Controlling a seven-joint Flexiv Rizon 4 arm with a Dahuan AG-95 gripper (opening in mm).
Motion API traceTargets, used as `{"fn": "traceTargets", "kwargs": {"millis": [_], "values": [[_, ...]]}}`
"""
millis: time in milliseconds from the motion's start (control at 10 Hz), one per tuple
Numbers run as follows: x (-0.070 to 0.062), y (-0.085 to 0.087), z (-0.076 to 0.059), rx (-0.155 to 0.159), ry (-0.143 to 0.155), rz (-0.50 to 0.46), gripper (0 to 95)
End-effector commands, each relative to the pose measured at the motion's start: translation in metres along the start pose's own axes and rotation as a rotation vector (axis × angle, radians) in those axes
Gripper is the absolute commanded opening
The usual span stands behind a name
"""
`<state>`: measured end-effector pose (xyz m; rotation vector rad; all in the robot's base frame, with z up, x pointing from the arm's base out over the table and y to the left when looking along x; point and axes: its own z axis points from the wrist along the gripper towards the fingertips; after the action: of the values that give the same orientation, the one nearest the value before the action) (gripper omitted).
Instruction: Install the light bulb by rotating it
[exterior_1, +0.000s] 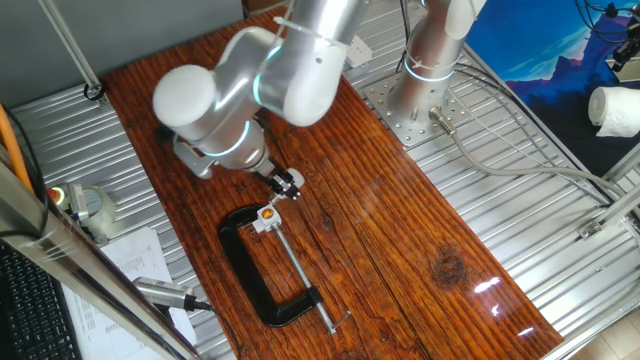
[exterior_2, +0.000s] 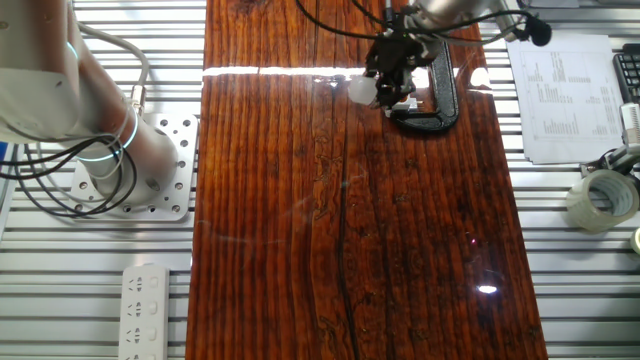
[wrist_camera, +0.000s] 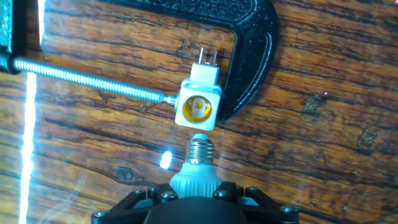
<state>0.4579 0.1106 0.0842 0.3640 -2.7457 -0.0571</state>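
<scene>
In the hand view the light bulb (wrist_camera: 197, 169) sits in my gripper (wrist_camera: 196, 191), which is shut on its pale ribbed body. Its silvery screw base points at the white socket block (wrist_camera: 199, 107) and ends just short of the orange centre. The block is pinned by the screw of a black C-clamp (wrist_camera: 252, 56). In one fixed view the gripper (exterior_1: 288, 184) hovers just above the socket block (exterior_1: 267, 216). In the other fixed view the bulb's whitish head (exterior_2: 360, 91) shows beside the gripper (exterior_2: 388, 78).
The C-clamp (exterior_1: 262, 272) lies on the wooden board (exterior_1: 400, 230), its threaded rod (wrist_camera: 87, 79) running left from the socket in the hand view. A tape roll (exterior_2: 601, 200), papers (exterior_2: 560, 95) and a power strip (exterior_2: 145, 310) rest on the metal frame around the board.
</scene>
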Motion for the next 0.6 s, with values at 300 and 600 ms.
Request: {"fn": "traceTargets", "kwargs": {"millis": [300,600], "values": [[0.0009,0.0000,0.0001,0.004,0.152,-0.151,0.0],[0.0005,0.0001,-0.0007,-0.002,0.178,-0.164,0.0]]}}
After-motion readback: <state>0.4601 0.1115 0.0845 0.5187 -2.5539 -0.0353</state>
